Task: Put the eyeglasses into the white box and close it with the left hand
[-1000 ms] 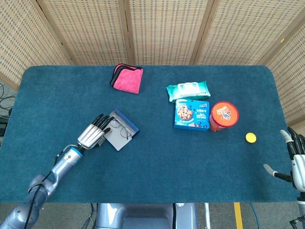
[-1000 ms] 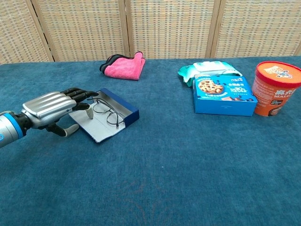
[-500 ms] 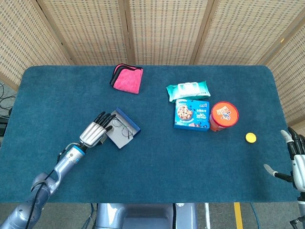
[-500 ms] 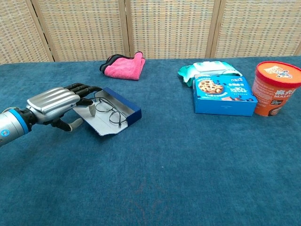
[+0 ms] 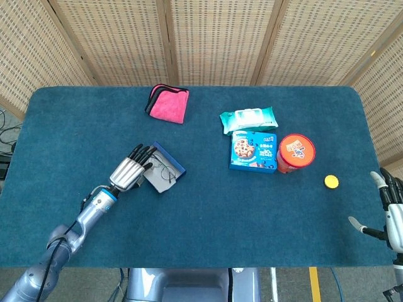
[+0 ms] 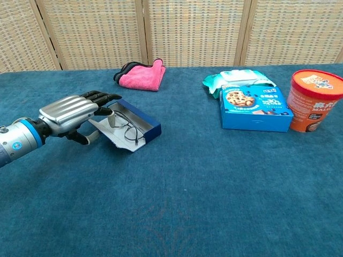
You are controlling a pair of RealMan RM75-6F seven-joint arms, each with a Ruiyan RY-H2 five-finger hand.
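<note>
the glasses (image 6: 126, 126) lie inside the open box (image 6: 140, 124), left of centre in both views, on the blue table (image 5: 201, 214); the box's blue wall faces right and its pale flap (image 6: 112, 135) is tilted up off the cloth on the left side. the left hand (image 6: 72, 113) sits just left of the box, palm down, fingers (image 6: 102, 97) stretched out fairly straight over the flap's upper edge and thumb (image 6: 109, 119) hooked under or against the flap; it touches the flap, but i cannot tell whether it truly grips it. in the head view the same hand (image 5: 129, 171) covers the left part of the box (image 5: 165, 170). the right hand (image 5: 391, 212) rests at the lower right edge of the head view, fingers apart, holding nothing. toward the upper middle lies a pink cloth (image 5: 168, 103). at the right stand a wipes pack (image 5: 248, 118), a cookie box (image 5: 254, 151) just below it, and a red tub (image 5: 295, 152) touching the cookie box's right side. a yellow cap (image 5: 331, 182) lies near the tub, lower right.
</note>
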